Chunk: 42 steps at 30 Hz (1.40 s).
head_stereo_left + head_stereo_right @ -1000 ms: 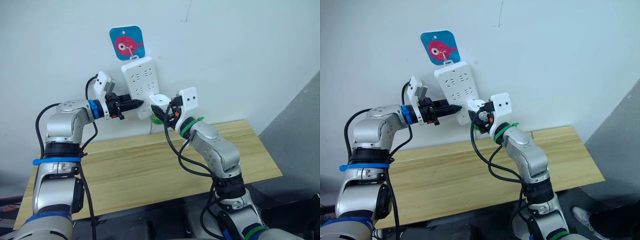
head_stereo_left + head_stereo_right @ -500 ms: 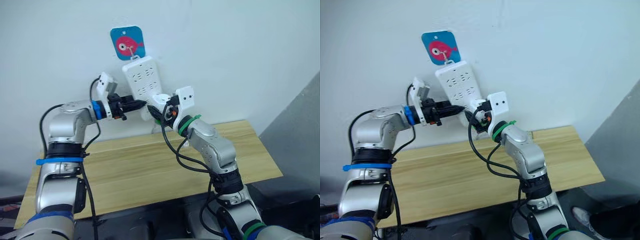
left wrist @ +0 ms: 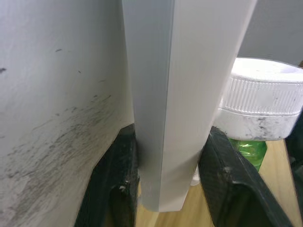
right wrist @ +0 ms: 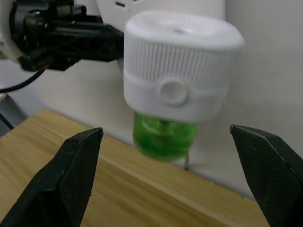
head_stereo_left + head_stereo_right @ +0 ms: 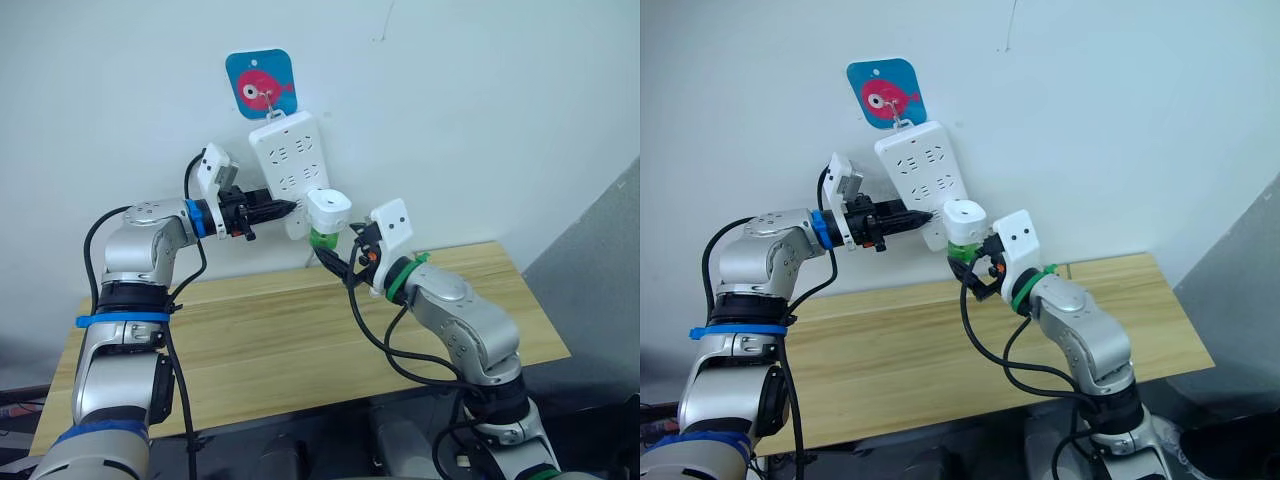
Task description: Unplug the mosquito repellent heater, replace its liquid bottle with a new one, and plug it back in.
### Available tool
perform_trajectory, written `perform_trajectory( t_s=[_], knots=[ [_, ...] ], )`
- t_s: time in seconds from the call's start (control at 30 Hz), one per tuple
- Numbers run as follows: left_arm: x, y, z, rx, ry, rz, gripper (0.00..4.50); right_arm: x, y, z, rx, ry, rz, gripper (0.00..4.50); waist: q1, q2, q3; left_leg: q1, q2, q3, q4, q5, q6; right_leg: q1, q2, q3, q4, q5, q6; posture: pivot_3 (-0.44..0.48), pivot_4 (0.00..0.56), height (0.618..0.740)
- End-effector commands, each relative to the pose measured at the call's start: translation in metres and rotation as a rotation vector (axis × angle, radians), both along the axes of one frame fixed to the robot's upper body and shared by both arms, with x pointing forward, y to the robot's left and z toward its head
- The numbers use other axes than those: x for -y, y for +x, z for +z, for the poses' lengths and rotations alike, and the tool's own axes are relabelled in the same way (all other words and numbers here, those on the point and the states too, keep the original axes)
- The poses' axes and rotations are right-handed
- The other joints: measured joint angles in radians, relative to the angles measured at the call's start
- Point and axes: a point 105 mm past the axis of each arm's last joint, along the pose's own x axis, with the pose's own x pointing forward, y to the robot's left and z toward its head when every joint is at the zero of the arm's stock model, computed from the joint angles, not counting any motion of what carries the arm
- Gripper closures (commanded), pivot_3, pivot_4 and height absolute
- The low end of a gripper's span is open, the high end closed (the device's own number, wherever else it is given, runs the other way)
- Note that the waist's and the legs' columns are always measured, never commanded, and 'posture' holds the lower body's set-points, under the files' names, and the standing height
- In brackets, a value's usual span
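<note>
Right wrist view puts the mosquito repellent heater (image 4: 182, 75) squarely ahead of my right pincer (image 4: 173, 172), whose two black fingers stand wide apart with nothing between them. The heater sits plugged into the lower end of the power strip (image 5: 290, 170) on the wall, its green liquid bottle (image 4: 163, 137) hanging beneath the white ribbed body. My left pincer (image 5: 283, 209) is clamped on the strip's lower left edge; the left wrist view shows one finger behind the strip against the wall and the other on its face.

Whether I am about to pull the heater out or have just seated it I cannot tell from here. If a pull is due, I would take the white ribbed body, not the bottle, centre it between the fingers before closing, and draw straight out from the strip's face so the prongs do not bind, with the left pincer bracing the strip, since it only hangs from a hook on the blue fish plaque (image 5: 261, 84) and could swing.

Black cables (image 5: 375, 325) loop off my right forearm just below the heater and could snag the bottle. Below lies the wooden desk (image 5: 300, 340).
</note>
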Motion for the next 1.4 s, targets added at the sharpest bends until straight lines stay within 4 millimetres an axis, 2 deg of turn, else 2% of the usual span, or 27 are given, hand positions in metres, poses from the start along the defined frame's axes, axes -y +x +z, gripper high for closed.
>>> perform_trajectory(
  t_s=[0.03, 0.23, 0.53, 0.63, 0.7, 0.8, 0.83, 0.97, 1.13, 1.17, 1.3, 1.4],
  knots=[
    [-0.002, 0.002, 0.009, 0.064, 0.042, 0.002, 1.66, -0.004, -0.016, 0.017, 0.061, 0.008, 0.068, 0.00, -0.002, 0.000, 0.000, 0.000, 0.000, 0.000, 0.000, 0.000, 0.000, 0.000, 0.000, 0.000, 0.000, 0.000, 0.000, -0.203, 0.128, 0.740],
    [-0.014, 0.002, 0.002, 0.077, 0.089, 0.027, 0.02, 0.000, -0.024, 0.017, 0.080, -0.027, 0.103, 0.00, -0.002, 0.000, 0.000, 0.000, 0.001, 0.000, 0.000, 0.000, 0.000, 0.000, 0.001, 0.000, 0.000, 0.000, 0.000, -0.193, 0.126, 0.740],
    [-0.054, -0.010, -0.003, 0.078, 0.158, 0.125, 0.02, 0.001, -0.038, 0.019, 0.156, -0.109, 0.189, 0.00, -0.002, 0.000, 0.000, 0.000, 0.002, 0.000, 0.000, 0.000, 0.000, 0.000, 0.002, 0.000, 0.000, 0.000, 0.000, -0.178, 0.129, 0.740],
    [-0.067, -0.021, -0.003, 0.083, 0.184, 0.153, 0.02, 0.000, -0.037, 0.021, 0.177, -0.107, 0.192, 0.00, -0.002, 0.000, 0.000, 0.000, 0.002, 0.000, 0.000, 0.000, 0.000, -0.001, 0.002, 0.000, 0.000, 0.000, 0.000, -0.156, 0.130, 0.740],
    [-0.071, -0.036, -0.005, 0.076, 0.215, 0.132, 0.02, -0.003, -0.036, 0.021, 0.188, -0.100, 0.195, 0.00, -0.001, 0.000, 0.000, 0.000, 0.002, 0.000, 0.000, 0.000, 0.000, -0.001, 0.002, 0.000, 0.000, 0.000, 0.000, -0.147, 0.131, 0.740],
    [-0.073, -0.064, -0.010, 0.051, 0.255, 0.085, 0.00, -0.008, -0.034, 0.022, 0.211, -0.087, 0.204, 0.61, 0.002, 0.000, 0.000, 0.000, 0.002, 0.001, 0.000, 0.000, 0.000, -0.001, 0.002, 0.001, 0.000, 0.000, 0.000, -0.119, 0.133, 0.740],
    [-0.072, -0.072, -0.011, 0.040, 0.261, 0.074, 0.00, -0.009, -0.034, 0.023, 0.217, -0.083, 0.207, 0.93, 0.004, 0.000, 0.000, 0.000, 0.002, 0.001, 0.000, 0.000, 0.000, -0.001, 0.002, 0.001, 0.000, 0.000, 0.000, -0.110, 0.133, 0.740],
    [-0.058, -0.106, -0.020, -0.008, 0.281, -0.032, 0.00, -0.016, -0.032, 0.021, 0.239, -0.078, 0.209, 2.42, 0.026, 0.000, 0.000, 0.000, 0.002, 0.001, 0.000, 0.000, 0.000, 0.000, 0.002, 0.001, 0.000, 0.000, 0.000, -0.087, 0.131, 0.740],
    [-0.031, -0.122, -0.019, 0.012, 0.200, -0.062, 0.00, -0.019, -0.015, 0.018, 0.266, -0.090, 0.158, 4.33, 0.057, -0.001, 0.000, 0.001, 0.002, 0.002, 0.000, 0.000, 0.000, 0.000, 0.002, 0.001, 0.000, 0.000, 0.000, -0.083, 0.131, 0.740],
    [-0.025, -0.126, -0.019, 0.026, 0.190, -0.073, 0.00, -0.020, -0.012, 0.017, 0.269, -0.092, 0.148, 4.45, 0.060, -0.001, 0.000, 0.002, 0.002, 0.002, 0.000, 0.000, 0.000, 0.001, 0.002, 0.001, 0.000, 0.000, 0.000, -0.083, 0.131, 0.740],
    [-0.006, -0.141, -0.024, 0.040, 0.155, -0.107, 0.00, -0.023, 0.000, 0.016, 0.280, -0.091, 0.104, 4.45, 0.063, -0.001, 0.000, 0.003, 0.002, 0.003, 0.000, 0.000, 0.000, 0.001, 0.002, 0.002, 0.000, 0.000, 0.000, -0.095, 0.128, 0.740],
    [0.000, -0.143, -0.026, 0.060, 0.129, -0.078, 0.00, -0.025, 0.007, 0.016, 0.283, -0.086, 0.078, 4.45, 0.064, -0.001, 0.000, 0.003, 0.003, 0.003, 0.000, 0.000, 0.000, 0.000, 0.002, 0.002, 0.001, 0.000, 0.000, -0.096, 0.126, 0.740]
  ],
)
